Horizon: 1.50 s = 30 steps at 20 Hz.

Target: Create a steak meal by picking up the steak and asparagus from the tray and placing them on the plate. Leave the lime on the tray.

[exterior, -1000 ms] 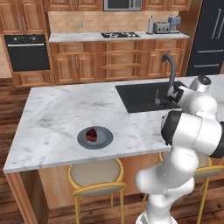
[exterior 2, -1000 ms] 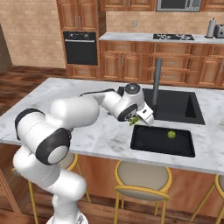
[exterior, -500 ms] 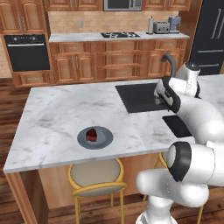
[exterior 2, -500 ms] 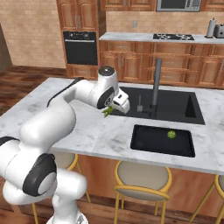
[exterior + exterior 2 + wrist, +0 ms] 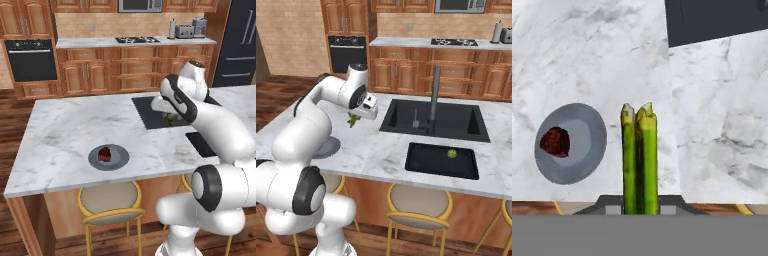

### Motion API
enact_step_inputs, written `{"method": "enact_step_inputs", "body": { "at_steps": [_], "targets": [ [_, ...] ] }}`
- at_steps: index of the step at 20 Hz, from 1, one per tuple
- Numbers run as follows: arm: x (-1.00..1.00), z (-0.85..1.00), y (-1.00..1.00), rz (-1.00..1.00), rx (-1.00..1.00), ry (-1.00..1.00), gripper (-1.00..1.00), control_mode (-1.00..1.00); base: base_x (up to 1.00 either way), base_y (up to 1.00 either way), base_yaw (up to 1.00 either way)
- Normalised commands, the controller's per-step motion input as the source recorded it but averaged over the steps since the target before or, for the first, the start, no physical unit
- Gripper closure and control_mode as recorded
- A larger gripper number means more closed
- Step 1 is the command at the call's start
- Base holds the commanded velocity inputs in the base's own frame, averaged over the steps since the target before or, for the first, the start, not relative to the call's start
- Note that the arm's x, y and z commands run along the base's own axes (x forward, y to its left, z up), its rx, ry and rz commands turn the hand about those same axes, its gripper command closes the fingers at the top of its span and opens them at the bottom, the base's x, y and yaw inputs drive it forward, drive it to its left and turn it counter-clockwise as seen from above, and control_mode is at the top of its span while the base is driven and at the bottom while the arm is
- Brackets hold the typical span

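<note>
Fingers clamped on asparagus (image 5: 639, 157); gripper (image 5: 355, 119) aloft over marble counter (image 5: 65, 125), plate (image 5: 587, 150) with steak (image 5: 555, 141) below.

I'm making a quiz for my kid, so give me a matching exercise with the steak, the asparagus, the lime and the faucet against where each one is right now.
Things:
1. steak
2. asparagus
3. lime
4. faucet

Places:
A. on the black tray
B. held in the claw above the counter
C. at the sink's edge
D. on the grey plate

Pairs: 1-D, 2-B, 3-A, 4-C
</note>
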Motion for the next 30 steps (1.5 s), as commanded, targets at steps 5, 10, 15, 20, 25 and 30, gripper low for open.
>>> {"method": "enact_step_inputs", "body": {
  "at_steps": [5, 10, 15, 20, 25, 30],
  "targets": [
    [-0.1, -0.41, 0.99, 0.35, 0.15, 0.03, 1.0, -1.0, 0.0, 0.0, 0.0],
    [-0.36, -0.58, 0.93, 0.31, 0.14, -0.03, 1.0, -1.0, 0.0, 0.0, 0.0],
    [-0.55, -0.42, 0.73, 0.22, 0.04, -0.07, 1.0, -1.0, 0.0, 0.0, 0.0],
    [-0.04, -0.07, 0.18, 0.05, 0.0, 0.02, 1.0, -1.0, 0.0, 0.0, 0.0],
    [0.26, -0.2, 0.0, 0.0, 0.0, 0.07, 1.0, -1.0, 0.0, 0.0, 0.0],
    [0.47, -0.37, 0.0, 0.0, 0.0, 0.06, 1.0, -1.0, 0.0, 0.0, 0.0]
  ]
}}
